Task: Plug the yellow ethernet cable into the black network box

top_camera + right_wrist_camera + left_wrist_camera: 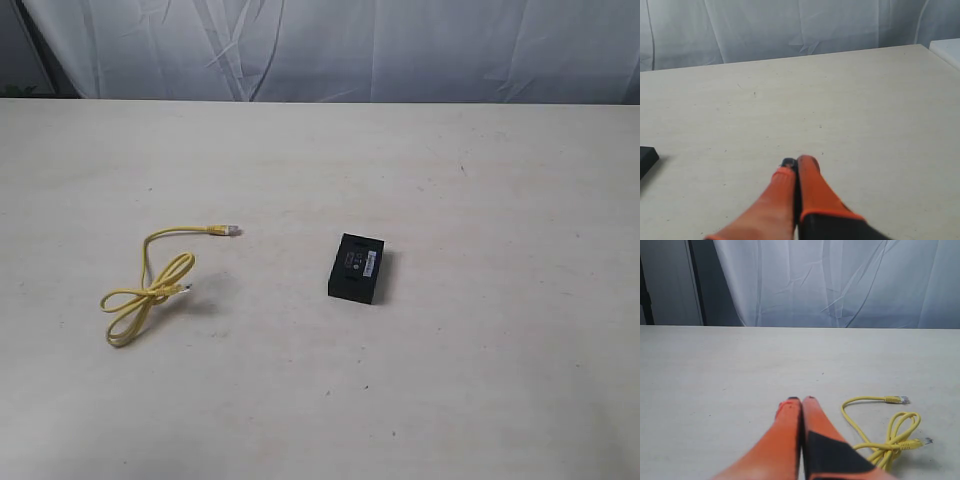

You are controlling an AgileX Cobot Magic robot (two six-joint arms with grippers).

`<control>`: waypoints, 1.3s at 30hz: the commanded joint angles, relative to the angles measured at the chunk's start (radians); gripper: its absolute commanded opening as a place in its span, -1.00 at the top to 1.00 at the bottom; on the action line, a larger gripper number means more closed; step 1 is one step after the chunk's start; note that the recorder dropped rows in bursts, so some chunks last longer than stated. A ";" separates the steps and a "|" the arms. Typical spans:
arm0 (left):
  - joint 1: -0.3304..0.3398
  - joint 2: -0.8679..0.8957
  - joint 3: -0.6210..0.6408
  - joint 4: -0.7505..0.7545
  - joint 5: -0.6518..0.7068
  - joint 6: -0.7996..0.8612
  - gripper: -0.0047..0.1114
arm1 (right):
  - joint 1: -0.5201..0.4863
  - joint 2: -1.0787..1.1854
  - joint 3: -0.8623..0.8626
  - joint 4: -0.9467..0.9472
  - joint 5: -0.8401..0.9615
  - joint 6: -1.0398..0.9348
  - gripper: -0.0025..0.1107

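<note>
In the exterior view nothing of the task looks done. The yellow ethernet cable [148, 293] lies loosely looped on the worktop [480, 380] toward its left edge, about halfway between the far and near edges. Both of its plugs lie free, one [230, 230] pointing toward the middle and the other [183, 289] tucked against the loop. The black network box [356, 268] sits flat near the middle of the worktop, well apart from the cable, with its white label strip facing up. Its socket is too small to make out here, so I cannot tell which side takes the plug. Neither arm shows in this view. Picking up a plug, carrying it to the box and seating it are all left to do. In the left wrist view the left gripper [801, 402] is clenched, its orange fingers pressed together with nothing between them. It hangs above bare worktop near the cable [887, 445] without touching it. In the right wrist view the right gripper [797, 162] is likewise closed tight and empty over bare worktop. Only a corner of the box [646, 157] shows at the picture's margin, apart from the fingers.
</note>
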 commanded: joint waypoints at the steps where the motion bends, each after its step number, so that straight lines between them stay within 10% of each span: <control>1: 0.003 -0.007 0.004 0.000 0.000 0.000 0.92 | 0.003 -0.006 0.002 0.000 -0.014 -0.002 0.97; 39: 0.003 -0.007 0.004 0.000 0.000 0.000 0.92 | 0.003 -0.006 0.002 -0.001 -0.490 -0.002 0.97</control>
